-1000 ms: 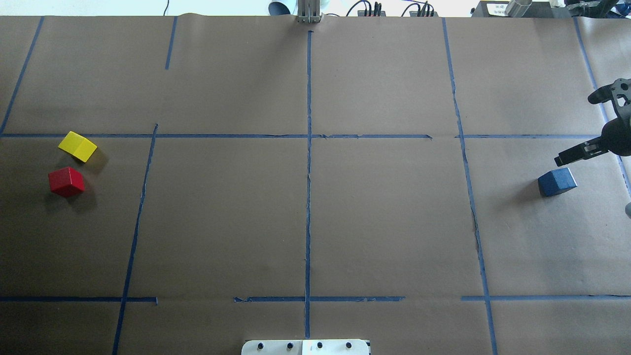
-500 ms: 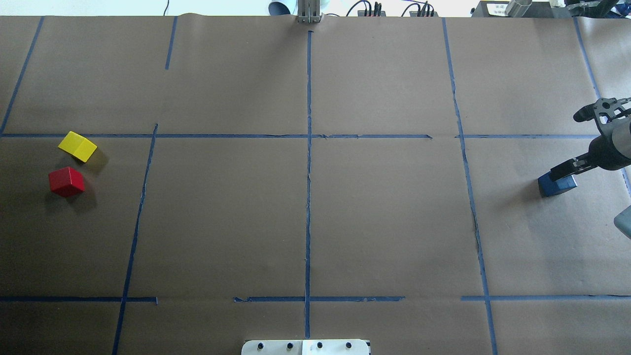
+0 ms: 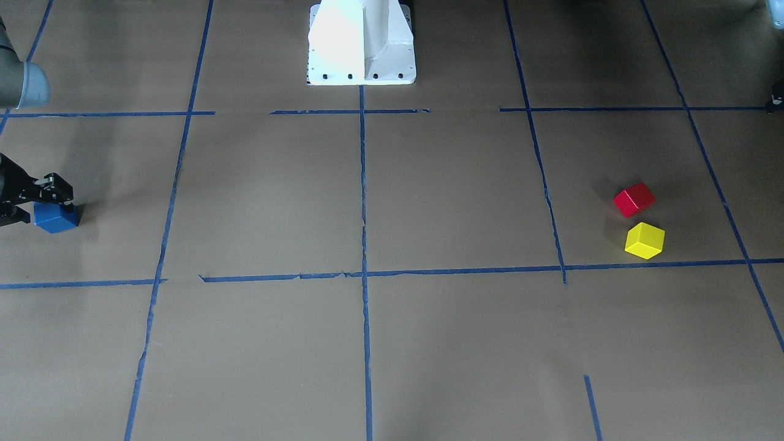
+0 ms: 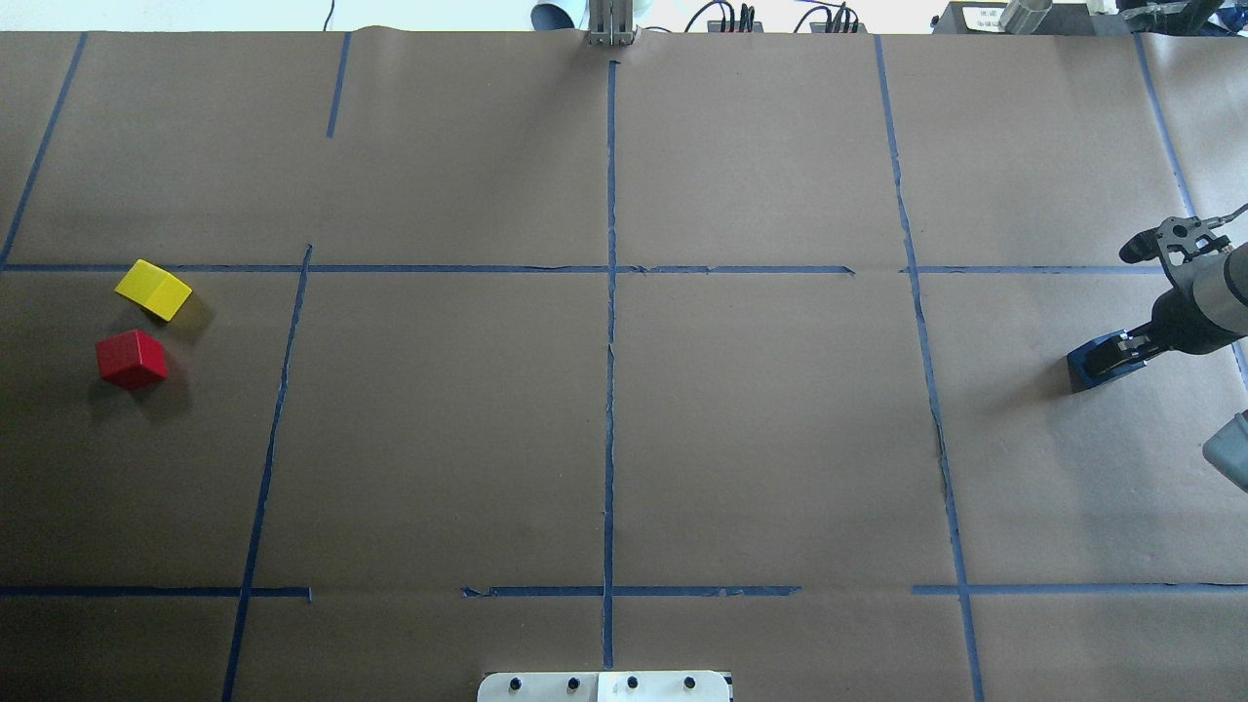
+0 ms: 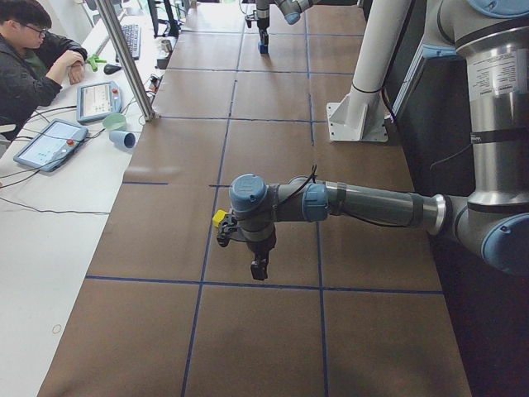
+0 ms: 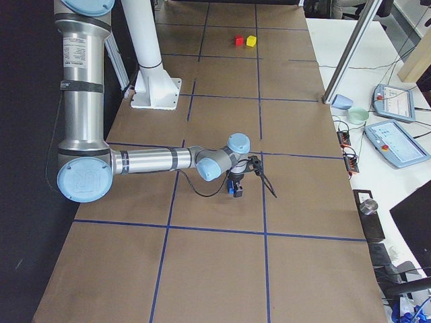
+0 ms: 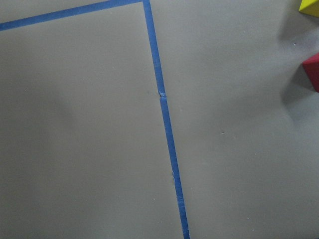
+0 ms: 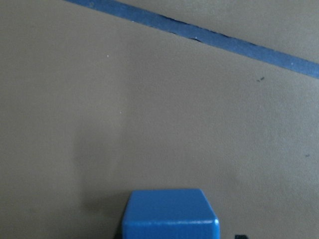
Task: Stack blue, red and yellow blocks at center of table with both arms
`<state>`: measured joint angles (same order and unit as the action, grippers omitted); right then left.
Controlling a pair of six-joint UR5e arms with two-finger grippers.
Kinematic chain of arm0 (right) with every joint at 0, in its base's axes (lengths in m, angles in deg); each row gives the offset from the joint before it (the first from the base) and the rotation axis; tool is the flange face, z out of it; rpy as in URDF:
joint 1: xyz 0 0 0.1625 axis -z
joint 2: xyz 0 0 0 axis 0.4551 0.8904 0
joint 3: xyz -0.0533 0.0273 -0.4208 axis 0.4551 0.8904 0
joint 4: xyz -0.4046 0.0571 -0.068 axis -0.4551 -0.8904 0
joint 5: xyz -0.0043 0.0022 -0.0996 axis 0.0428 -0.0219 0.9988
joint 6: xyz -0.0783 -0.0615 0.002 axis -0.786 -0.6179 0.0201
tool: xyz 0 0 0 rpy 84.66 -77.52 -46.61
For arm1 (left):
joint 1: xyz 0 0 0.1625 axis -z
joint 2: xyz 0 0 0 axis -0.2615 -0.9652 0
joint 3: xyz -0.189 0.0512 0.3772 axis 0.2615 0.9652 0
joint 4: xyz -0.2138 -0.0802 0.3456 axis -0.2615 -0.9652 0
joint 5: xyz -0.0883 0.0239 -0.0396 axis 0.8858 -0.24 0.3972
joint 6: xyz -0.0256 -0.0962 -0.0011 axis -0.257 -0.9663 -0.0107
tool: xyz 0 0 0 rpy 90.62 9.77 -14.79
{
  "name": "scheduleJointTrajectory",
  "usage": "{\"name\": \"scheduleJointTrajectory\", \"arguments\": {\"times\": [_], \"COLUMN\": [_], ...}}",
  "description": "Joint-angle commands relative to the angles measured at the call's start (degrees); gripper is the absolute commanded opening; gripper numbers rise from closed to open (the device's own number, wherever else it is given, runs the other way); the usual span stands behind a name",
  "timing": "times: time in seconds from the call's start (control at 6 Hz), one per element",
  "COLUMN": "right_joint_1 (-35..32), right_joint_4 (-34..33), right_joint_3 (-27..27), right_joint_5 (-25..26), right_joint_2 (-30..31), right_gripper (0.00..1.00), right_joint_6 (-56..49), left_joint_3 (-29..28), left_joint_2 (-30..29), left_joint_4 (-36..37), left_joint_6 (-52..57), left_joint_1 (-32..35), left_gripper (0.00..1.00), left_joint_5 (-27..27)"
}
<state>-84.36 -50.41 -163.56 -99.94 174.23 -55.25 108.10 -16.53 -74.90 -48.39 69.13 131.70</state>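
Right gripper (image 4: 1107, 357): came down over blue block (image 3: 56, 219) in last second. Jaws apart, straddling it; no squeeze evident yet. Block sits at right edge of overhead frame. Grasp looks imminent, then carry to center of table (image 4: 609, 429). Red block (image 4: 131, 359) and yellow block (image 4: 153, 289) unmoved, far left. Left gripper (image 5: 259, 269): jaws open.

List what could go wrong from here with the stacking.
The right end effector is down at the blue block, hiding much of it from overhead; an off-centre close could twist it or pop it out.
The red block and yellow block lie close together, so a reach for one might nudge the other.
All three are far from the center of table; a weak grip could drop one midway.
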Motion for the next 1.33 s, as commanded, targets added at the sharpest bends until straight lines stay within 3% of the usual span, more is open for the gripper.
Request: {"name": "scheduleJointTrajectory", "arguments": {"times": [0.0,0.33,0.5,0.67,1.0,1.17], "right_joint_1": [0.2,3.8,8.6,14.0,22.5,26.1], "right_joint_4": [0.0,-1.9,-5.2,-11.8,-23.1,-23.2], "right_joint_3": [-0.7,-5.3,-5.1,-4.9,0.6,7.8], "right_joint_5": [-0.4,-0.3,0.5,5.5,13.3,17.4], "right_joint_2": [-1.1,-9.1,-17.3,-25.7,-42.5,-50.3], "right_gripper": [0.0,0.0,0.0,0.0,0.0,0.0], "right_joint_6": [2.8,17.8,26.8,34.0,46.7,52.3], "left_joint_3": [0.0,0.1,0.1,0.1,0.1,0.1], "left_joint_2": [0.0,0.0,0.0,-0.1,-0.1,-0.1], "left_joint_4": [0.0,-0.2,-0.3,-0.3,-0.3,-0.3], "left_joint_6": [0.0,0.0,0.0,0.0,0.0,0.0], "left_joint_1": [0.0,0.0,0.0,0.0,-0.1,-0.1], "left_gripper": [1.0,1.0,1.0,1.0,1.0,1.0], "left_joint_5": [0.0,0.0,0.0,0.0,0.0,0.0]}}
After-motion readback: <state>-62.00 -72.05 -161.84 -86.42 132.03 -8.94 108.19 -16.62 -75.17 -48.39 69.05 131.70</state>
